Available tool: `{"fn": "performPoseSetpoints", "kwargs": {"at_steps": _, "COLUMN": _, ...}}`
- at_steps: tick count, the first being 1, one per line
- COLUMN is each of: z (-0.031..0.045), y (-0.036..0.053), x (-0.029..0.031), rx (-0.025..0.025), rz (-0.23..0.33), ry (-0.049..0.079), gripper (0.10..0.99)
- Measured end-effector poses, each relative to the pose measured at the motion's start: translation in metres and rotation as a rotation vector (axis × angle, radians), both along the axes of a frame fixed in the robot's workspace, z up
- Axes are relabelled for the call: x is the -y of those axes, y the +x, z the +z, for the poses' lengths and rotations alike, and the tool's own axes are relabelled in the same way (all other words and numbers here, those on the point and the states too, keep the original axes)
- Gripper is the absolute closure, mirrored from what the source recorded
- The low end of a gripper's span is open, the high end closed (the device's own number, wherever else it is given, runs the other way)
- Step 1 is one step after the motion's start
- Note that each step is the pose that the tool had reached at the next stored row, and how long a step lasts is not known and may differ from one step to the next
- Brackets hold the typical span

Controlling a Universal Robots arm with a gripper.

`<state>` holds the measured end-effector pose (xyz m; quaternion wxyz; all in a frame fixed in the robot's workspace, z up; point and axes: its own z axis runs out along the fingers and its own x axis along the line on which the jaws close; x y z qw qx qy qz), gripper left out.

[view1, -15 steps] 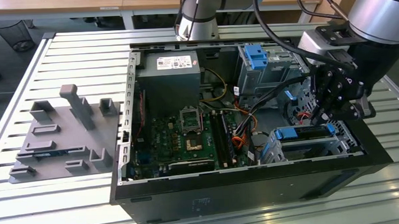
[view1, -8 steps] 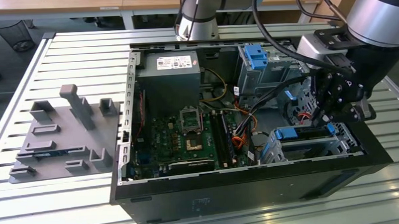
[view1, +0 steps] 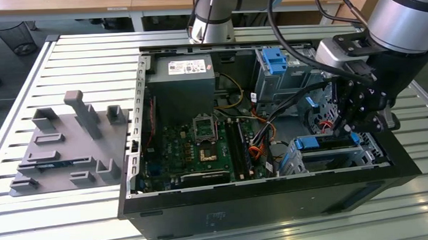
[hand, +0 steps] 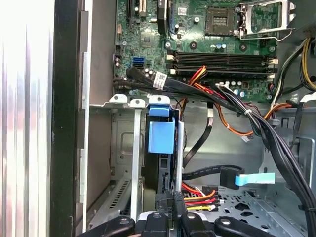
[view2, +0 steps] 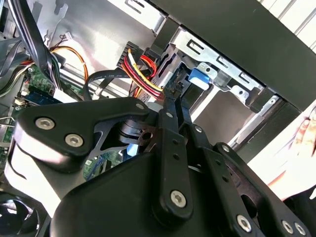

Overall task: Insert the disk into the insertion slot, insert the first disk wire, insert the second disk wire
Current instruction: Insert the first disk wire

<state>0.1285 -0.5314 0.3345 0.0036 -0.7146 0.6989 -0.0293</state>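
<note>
Slatted white metal bench (view1: 69,61) was seen under an open black case (view1: 259,204). The disk (hand: 161,136) was seated on edge in the perforated silver slot (hand: 123,148), its glossy blue plastic carrier showing and its body largely hidden. The black gripper (view2: 170,94) was drawn narrow on a black plug (hand: 165,200) beside red and yellow wires (view2: 143,64). The contact itself was hard to make out.

The arm (view1: 408,9) enters from the exterior view's right, with its silver link angled downward. The black wrist (view1: 372,66) points the hand (view1: 348,127) downward. In both wrist views the fingers (hand: 190,224) (view2: 174,116) are drawn together. Their linkage bars converge and the tips nearly meet.
</note>
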Motion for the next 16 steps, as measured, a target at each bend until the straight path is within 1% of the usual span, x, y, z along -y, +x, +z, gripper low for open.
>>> {"fn": "performPoseSetpoints", "kwargs": {"at_steps": 9, "z": -0.001, "y": 0.0, "x": 0.0006, "rx": -0.0002, "rz": -0.018, "ry": 0.0, "gripper": 0.918}}
{"fn": "performPoseSetpoints", "kwargs": {"at_steps": 16, "z": -0.0018, "y": 0.0, "x": 0.001, "rx": -0.0003, "rz": -0.019, "ry": 0.0, "gripper": 0.918}}
